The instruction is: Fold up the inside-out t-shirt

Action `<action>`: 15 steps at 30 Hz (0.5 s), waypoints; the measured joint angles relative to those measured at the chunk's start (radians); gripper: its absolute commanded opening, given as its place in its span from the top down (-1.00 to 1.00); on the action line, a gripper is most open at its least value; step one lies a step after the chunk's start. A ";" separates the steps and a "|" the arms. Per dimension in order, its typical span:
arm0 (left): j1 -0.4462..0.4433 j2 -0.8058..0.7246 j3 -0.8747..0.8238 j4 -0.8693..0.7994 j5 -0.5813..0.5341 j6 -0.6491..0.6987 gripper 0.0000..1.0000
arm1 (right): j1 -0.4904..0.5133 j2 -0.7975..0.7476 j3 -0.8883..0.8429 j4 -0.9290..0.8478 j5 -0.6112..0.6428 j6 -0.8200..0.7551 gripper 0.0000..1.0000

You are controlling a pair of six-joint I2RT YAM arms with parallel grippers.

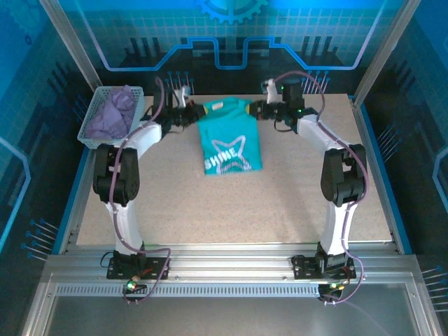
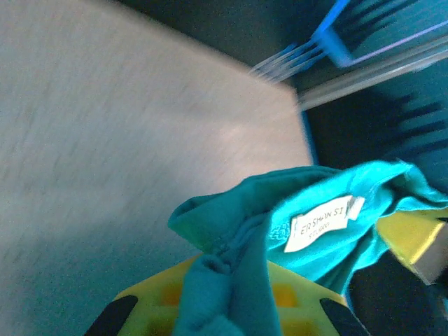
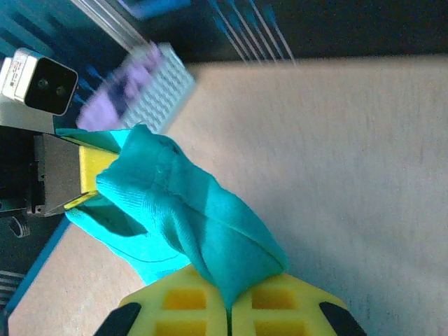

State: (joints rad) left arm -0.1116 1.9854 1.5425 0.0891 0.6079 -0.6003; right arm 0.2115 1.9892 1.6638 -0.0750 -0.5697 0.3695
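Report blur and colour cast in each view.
Top external: fairly sharp, tinted blue; print on the t-shirt legible. Left wrist: table smeared by motion blur, white tag partly legible. Right wrist: basket and purple cloth streaked, t-shirt sharper.

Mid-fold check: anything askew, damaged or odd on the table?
Nothing spilled or damaged. The t-shirt is pinched at its far corners by the left fingers and right fingers, fabric bunched in both, and it is held up off the table. Its white neck tag faces outward. The lavender cloth sits in its basket.
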 measured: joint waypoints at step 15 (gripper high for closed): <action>-0.130 -0.374 -0.761 0.327 -0.016 -0.103 1.00 | 0.052 -0.366 -0.688 0.184 -0.012 -0.047 1.00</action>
State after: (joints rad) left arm -0.2413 1.6112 0.7815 0.4164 0.5922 -0.7029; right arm 0.2634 1.6234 0.9760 0.1089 -0.5816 0.3222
